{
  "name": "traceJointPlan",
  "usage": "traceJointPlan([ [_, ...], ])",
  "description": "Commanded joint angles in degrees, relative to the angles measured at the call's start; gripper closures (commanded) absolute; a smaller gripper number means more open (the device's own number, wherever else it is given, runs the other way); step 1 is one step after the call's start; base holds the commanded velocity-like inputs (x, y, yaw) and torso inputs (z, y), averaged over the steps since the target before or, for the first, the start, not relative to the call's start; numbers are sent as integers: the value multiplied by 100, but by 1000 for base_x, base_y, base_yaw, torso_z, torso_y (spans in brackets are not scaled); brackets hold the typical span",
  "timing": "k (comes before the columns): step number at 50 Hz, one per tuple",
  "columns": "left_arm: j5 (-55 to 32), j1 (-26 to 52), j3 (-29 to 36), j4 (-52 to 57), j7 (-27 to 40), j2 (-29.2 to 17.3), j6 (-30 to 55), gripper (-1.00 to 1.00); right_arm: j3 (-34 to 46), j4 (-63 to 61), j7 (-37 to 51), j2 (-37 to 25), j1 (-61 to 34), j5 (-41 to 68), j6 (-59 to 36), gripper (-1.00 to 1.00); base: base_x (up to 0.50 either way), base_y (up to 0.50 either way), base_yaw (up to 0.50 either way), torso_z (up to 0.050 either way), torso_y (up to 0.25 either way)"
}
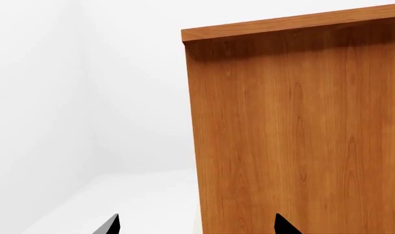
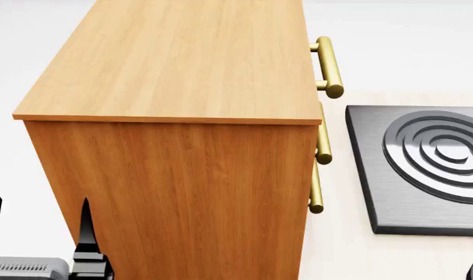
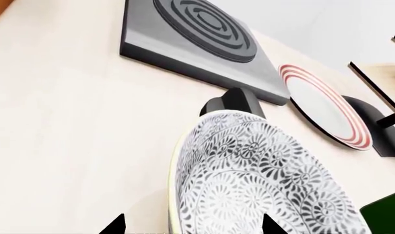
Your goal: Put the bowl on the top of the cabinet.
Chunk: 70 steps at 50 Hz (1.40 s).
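1. The left gripper (image 1: 196,225) shows only as two dark fingertips at the edge of the left wrist view, set well apart with nothing between them: its jaws stand wide and it has hold of nothing.
2. Straight ahead of that claw rises the cabinet (image 1: 294,126), orange-brown wood; one fingertip overlaps its plain side panel in the picture, the other shows against the white floor beside it. Contact cannot be told.
3. In the head view the same claw sits low beside the cabinet's side panel, and the flat top (image 2: 182,58) lies well above it, bare wood grain.
4. Brass bar handles (image 2: 328,65) line the cabinet's front, on the side away from the left claw.
5. The right gripper (image 3: 192,225) also shows just two dark fingertips. The bowl (image 3: 262,180), white with a dark leaf pattern and a thin yellow-green rim, lies between them. Whether they clamp it or only flank it, I cannot tell.
6. Beyond the bowl, farther from the right claw, a black stand (image 3: 233,102) peeks over its rim.
7. Farther still sits a dark grey slab with concentric rings (image 3: 204,29), and next to it a white plate with red rings (image 3: 327,107) leans in a black holder.
8. No brand, label or writing is readable anywhere.
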<state>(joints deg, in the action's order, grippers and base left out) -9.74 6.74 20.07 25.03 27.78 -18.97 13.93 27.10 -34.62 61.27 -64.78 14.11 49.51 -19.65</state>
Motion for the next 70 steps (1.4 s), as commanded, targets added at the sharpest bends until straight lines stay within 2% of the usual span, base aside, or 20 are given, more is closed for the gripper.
traceJointPlan([
  [1,-13,-1,11,5,22,-12,0,-100,-1,53,-32,24,4,-3,19,-100,0,0,0,0,0],
  [70,-77,36,85,-20,110,-86,-26,-100,49,212,-168,159,-90,-34,-52,-100,0,0,0,0,0],
])
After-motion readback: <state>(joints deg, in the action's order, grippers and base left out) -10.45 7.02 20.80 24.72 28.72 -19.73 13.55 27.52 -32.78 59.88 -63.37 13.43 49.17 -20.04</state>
